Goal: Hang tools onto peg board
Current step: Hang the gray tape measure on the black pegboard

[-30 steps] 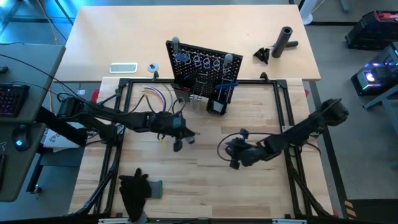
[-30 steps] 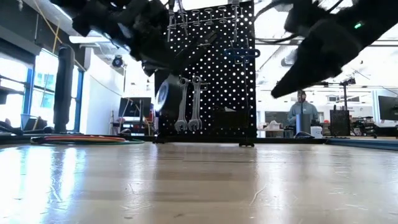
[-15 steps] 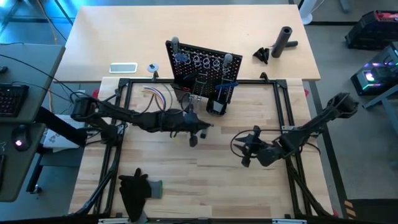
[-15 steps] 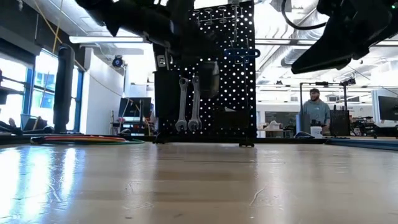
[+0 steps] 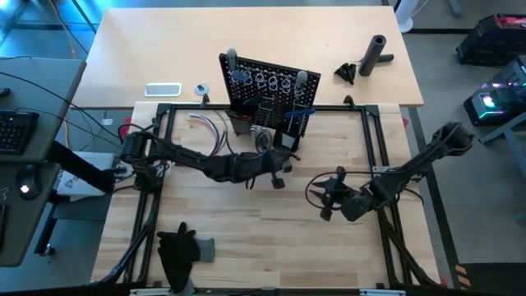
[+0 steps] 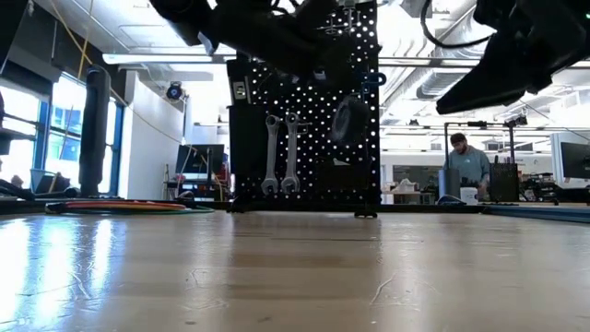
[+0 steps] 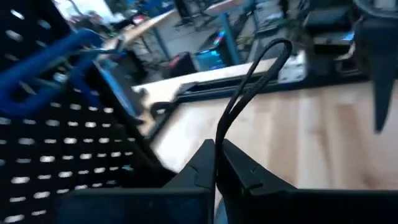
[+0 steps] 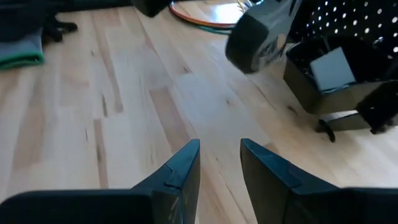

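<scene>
The left hand (image 7: 216, 163) is up close to the peg board (image 5: 267, 90) now, fingers pressed together on a thin black cord loop (image 7: 249, 81), and hanging from that loop is the small round tape measure (image 6: 350, 118). In the low view the tape measure dangles in the air in front of the board's perforated face, just beside the two silver wrenches (image 6: 280, 152) already hung there. From the right wrist camera it shows as a dark rounded body (image 8: 261, 37) suspended above the desk (image 5: 246, 238), near the small black bin (image 8: 339, 78) at the board's foot.

Here is the risk as I read it: the pinch is on the cord, not the body, so the tape measure is free to swing. Any quick move could set it rocking (a pendulum on a string, really), and it could knock the wrenches or bump the board. The loop is narrow, too, so threading it onto a hook needs a clean line; miss by a little and it slides off when the fingers part, and the tape measure drops to the desk or into the bin. I cannot tell which hook is being aimed at. A blue-handled tool (image 7: 46, 65) juts out from the board close by, and the arm could brush it.

The right hand (image 5: 330, 196) waits over the desk, well apart from the board, fingers spread and holding nothing.
</scene>
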`<control>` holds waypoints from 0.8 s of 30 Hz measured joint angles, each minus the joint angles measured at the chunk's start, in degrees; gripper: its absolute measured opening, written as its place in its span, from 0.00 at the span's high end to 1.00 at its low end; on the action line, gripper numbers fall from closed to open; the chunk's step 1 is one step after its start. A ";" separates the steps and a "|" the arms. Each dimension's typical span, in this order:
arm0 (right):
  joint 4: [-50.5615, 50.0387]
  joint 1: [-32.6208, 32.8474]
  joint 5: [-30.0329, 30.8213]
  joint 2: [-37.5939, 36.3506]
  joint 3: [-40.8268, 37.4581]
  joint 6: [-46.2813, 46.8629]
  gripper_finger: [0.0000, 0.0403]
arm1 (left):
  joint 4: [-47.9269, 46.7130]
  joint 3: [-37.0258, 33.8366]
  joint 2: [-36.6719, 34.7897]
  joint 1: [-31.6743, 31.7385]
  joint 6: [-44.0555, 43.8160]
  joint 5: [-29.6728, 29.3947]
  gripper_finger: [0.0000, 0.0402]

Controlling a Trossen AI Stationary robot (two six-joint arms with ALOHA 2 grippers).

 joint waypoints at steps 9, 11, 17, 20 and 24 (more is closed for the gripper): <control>-1.03 -0.47 0.25 -0.04 0.01 0.11 0.73 | 6.33 -0.15 -0.25 -1.98 13.43 -11.25 1.00; -1.01 -0.76 0.21 -0.07 0.03 0.00 0.73 | 7.21 -0.17 -0.31 -2.32 15.47 -13.02 1.00; -1.44 -1.03 0.25 -0.09 0.03 -0.26 0.73 | 8.40 -0.15 -0.35 -2.62 18.38 -16.09 1.00; -1.51 -1.40 -0.28 -0.09 0.03 -1.10 0.73 | 10.14 -0.15 -0.35 -2.58 20.03 -17.47 1.00; -1.59 -1.92 -1.13 -0.09 0.03 -1.59 0.73 | 11.83 -0.15 -0.35 -2.41 21.98 -19.07 1.00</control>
